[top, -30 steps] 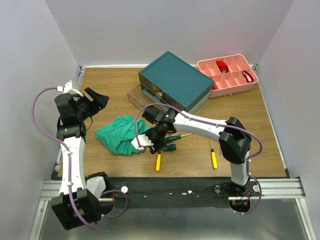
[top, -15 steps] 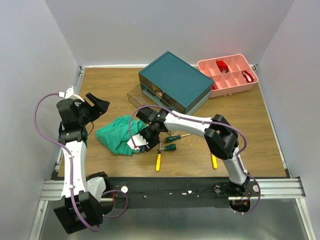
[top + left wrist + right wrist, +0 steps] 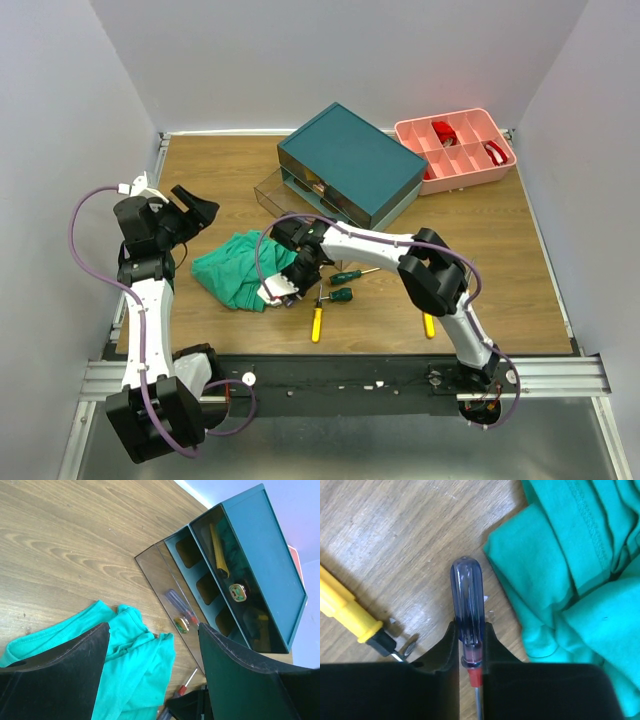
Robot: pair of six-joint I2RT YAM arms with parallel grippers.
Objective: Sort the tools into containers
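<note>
No legible text or labels anywhere.

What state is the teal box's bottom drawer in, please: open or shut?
Open: the clear drawer juts out past the teal box front, a screwdriver inside.

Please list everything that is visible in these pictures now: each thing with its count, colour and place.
dark teal rectangular box with clear plastic drawers: one, teal, back centre; lower drawer pulled out.
pink plastic compartment tray: one, pink, back right; red items inside.
crumpled green cloth: one, green, left of centre.
green-handled screwdrivers: two, green, before the box.
yellow-handled screwdrivers: two, yellow, near the front edge; a third yellow tool in the upper drawer.
blue-and-red-handled screwdrivers: two; one gripped beside the cloth, another in the pulled-out drawer.
wooden table: one, brown.
left claw: black, open, raised at the left.
right claw: black, shut on one blue-and-red-handled screwdriver.
</note>
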